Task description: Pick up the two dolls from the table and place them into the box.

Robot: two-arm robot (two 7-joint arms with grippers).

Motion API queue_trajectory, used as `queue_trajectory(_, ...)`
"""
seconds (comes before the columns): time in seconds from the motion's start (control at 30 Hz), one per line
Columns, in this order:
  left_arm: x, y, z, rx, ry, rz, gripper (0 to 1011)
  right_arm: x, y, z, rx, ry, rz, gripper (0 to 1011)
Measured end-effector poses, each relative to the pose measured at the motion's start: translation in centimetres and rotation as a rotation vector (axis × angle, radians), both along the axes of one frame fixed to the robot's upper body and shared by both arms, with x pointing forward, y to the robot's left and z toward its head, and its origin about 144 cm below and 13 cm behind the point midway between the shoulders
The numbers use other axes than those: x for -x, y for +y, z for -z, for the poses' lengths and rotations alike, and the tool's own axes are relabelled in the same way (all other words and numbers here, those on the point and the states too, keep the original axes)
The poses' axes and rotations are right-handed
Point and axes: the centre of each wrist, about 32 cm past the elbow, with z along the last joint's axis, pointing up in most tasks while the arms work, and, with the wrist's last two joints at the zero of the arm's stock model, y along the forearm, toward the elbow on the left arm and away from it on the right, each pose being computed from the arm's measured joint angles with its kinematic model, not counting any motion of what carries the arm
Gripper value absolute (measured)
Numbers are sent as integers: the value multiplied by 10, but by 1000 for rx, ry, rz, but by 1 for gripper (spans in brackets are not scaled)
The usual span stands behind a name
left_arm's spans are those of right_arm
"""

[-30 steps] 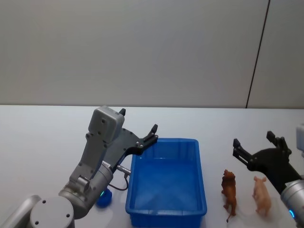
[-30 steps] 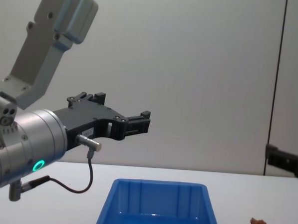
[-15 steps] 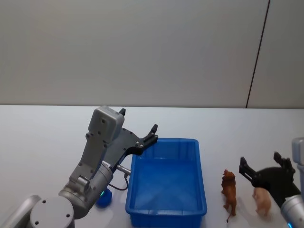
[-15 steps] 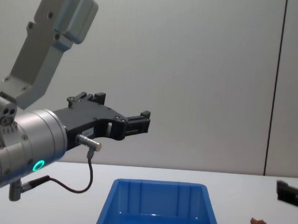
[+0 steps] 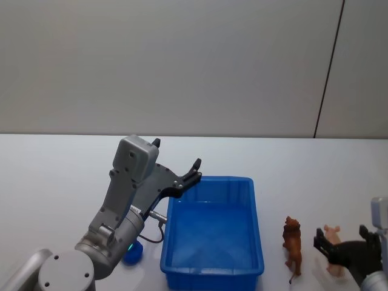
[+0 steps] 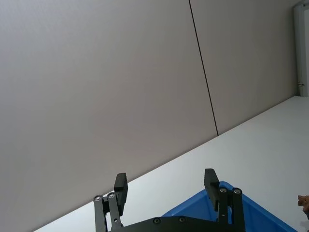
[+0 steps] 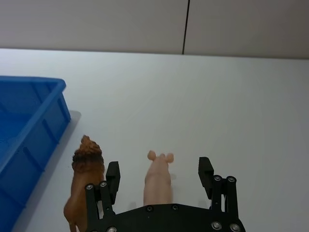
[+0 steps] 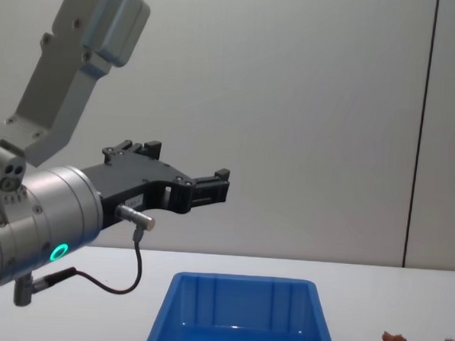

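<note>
Looking at the right gripper [image 7: 159, 168] low over the flat plain white tabletop [image 7: 241, 106], fingers spread wide with nothing held, straddling the small pale pink soft pig doll [image 7: 158, 182] and apparently not touching it yet. Just beside that, standing upright between pig and bin, the small dark brown lumpy lion doll [image 7: 87, 169], close to the finger on the bin side, so worth watching for a nudge there. Both dolls outside the bright blue rectangular plastic bin [image 5: 212, 277], empty from the look of it. Guessing light and a bit squishy for the pig, so no need to crush it. Best to pinch across the flanks mid-body, not the ears or legs. Probably tips over easily if clipped. Left gripper [image 6: 165, 180] hanging above the bin's left rim, also wide open and empty.
</note>
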Motion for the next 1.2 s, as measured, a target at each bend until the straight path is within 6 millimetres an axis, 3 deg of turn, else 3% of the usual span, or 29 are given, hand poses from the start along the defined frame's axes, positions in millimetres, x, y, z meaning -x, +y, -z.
queue_trajectory(0.43,0,0,0,0,0,0,1001,4,1,16,-11,81,31,1001)
queue_trajectory(0.7,0,0,0,0,0,0,1001,1,3,25,-24,104,12,837)
queue_trajectory(0.8,0,0,0,0,0,0,1001,-1,4,28,-24,109,7,708)
queue_trajectory(1.2,0,0,0,0,0,0,1001,-4,7,30,-11,112,8,380)
